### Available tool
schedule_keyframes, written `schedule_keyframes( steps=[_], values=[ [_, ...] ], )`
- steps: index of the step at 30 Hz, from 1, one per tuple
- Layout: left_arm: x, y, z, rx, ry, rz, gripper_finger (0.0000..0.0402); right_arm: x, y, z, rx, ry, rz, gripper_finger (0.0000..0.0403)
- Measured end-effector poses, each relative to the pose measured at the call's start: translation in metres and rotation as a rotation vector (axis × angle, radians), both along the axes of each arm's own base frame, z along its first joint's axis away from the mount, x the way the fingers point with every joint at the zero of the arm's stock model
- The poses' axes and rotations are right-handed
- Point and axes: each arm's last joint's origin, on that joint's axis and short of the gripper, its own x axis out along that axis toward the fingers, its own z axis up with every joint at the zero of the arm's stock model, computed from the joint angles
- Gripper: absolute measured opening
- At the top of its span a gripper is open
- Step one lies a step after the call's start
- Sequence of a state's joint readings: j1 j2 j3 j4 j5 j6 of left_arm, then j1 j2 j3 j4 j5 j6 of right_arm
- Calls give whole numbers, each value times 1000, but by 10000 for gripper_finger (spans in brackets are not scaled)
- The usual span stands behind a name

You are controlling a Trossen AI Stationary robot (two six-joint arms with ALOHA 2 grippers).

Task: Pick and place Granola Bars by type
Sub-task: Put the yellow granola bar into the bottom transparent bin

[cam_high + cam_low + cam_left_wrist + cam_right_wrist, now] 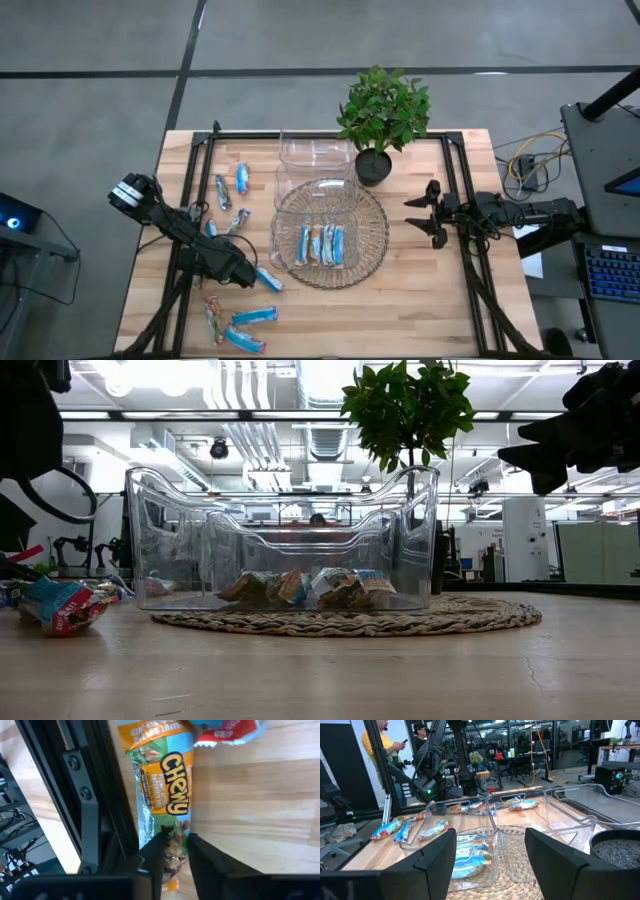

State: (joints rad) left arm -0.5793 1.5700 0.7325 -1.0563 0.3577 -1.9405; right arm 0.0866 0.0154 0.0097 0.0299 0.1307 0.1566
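left pincer (174, 851): low over the counter's (420, 290) left side, fingers (152, 857) pinched on the end of a blue-and-orange "Chewy" bar (165, 795) lying flat on the wood
left arm: reaches in from the left edge — pincer end sits just left of the woven mat (375, 262)
right pincer (490, 865): fingers spread wide, nothing between them; hangs above the right side of the counter, facing the containers
clear container on mat (330, 215): holds four bars (322, 245) side by side
second clear container (315, 152): behind the first, toward the back edge, beside the potted plant (384, 110)
loose bars: two near the back-left (231, 185), two more just beside the left arm (227, 224), a group at the front-left corner (238, 325) — one there has a red wrapper (213, 317)
room beyond: a person in a yellow top (374, 750) stands past the left side of the counter
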Motion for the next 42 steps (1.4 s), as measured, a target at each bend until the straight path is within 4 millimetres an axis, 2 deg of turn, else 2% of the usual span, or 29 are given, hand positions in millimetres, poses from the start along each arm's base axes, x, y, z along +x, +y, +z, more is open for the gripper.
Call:
schedule_keyframes(
  steps=[6,13,17,21,27,30,37,42],
  values=[
    [4,-3,4,-10,-17,5,7,0,0,0,0,0,0,224],
    [17,-10,20,-12,-67,29,0,0,0,0,0,0,0,224],
    [30,-12,46,36,-101,22,0,0,0,0,0,0,0,224],
    [37,-10,87,90,-145,18,0,0,0,0,0,0,0,224],
    [44,-2,149,155,-318,62,0,0,0,0,0,0,0,224],
    [52,3,172,181,-421,91,0,0,0,0,0,0,0,224],
    [72,20,206,213,-597,149,0,0,0,0,0,0,0,224],
    [102,30,206,197,-649,118,0,0,0,0,0,0,0,224]
  ],
)
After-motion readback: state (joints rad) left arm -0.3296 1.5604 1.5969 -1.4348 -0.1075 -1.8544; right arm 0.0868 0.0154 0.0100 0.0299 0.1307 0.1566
